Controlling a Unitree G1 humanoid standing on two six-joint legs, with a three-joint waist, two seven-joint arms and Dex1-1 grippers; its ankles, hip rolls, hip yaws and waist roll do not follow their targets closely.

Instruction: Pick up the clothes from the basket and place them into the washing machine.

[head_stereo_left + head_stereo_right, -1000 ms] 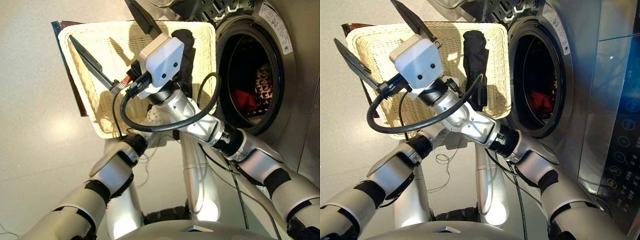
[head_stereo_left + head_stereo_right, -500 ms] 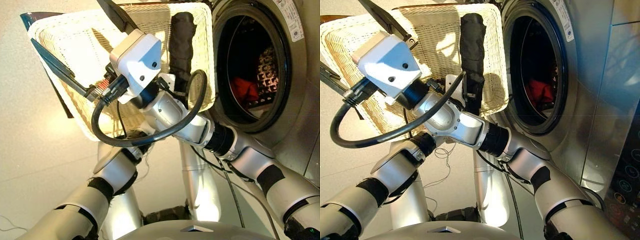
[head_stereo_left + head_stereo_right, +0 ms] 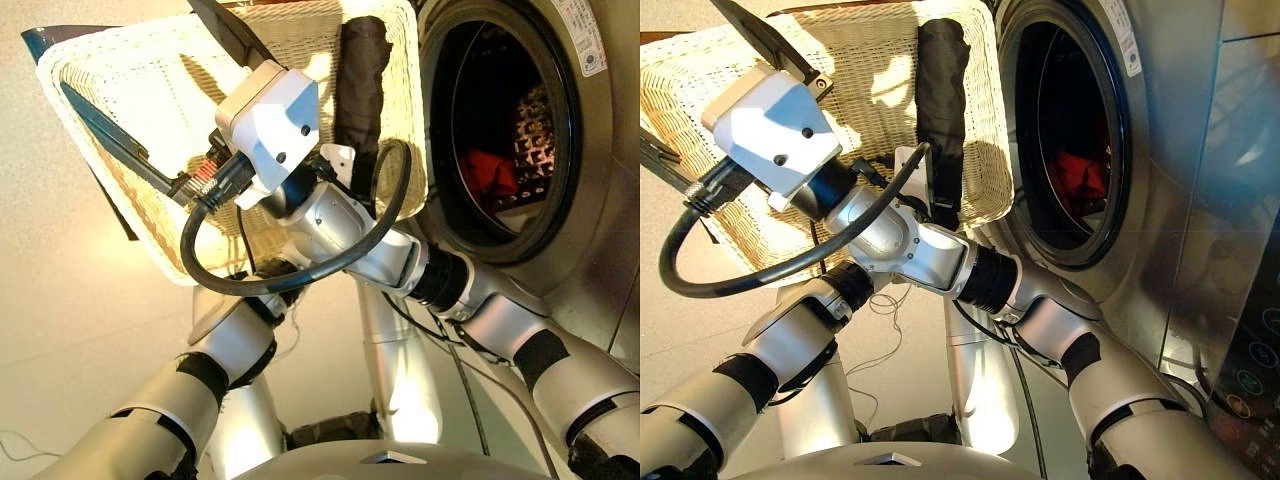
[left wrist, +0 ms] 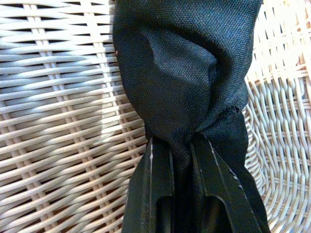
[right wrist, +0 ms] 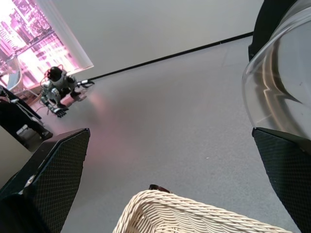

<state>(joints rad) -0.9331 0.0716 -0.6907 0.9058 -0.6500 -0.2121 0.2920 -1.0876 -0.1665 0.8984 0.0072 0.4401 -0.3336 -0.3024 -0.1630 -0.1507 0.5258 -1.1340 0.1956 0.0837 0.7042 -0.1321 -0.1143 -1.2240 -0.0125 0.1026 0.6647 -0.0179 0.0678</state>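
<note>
Left wrist view: left end effector (image 4: 182, 145) stays clamped on black garment (image 4: 189, 73), basket (image 3: 150, 90) unmoved.

Right arm (image 3: 350, 230) hides the left gripper and the black garment's (image 3: 362, 80) lower end. Basket's (image 3: 985, 150) far rim is cut off. Washing machine (image 3: 1160, 200) runs past the frame.

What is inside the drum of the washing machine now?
An orange-red garment lies inside the washing machine drum. The rest of the drum is dark, so any navy garment cannot be seen.

Black garment (image 4: 184, 73), cream woven basket (image 4: 63, 97)
</note>
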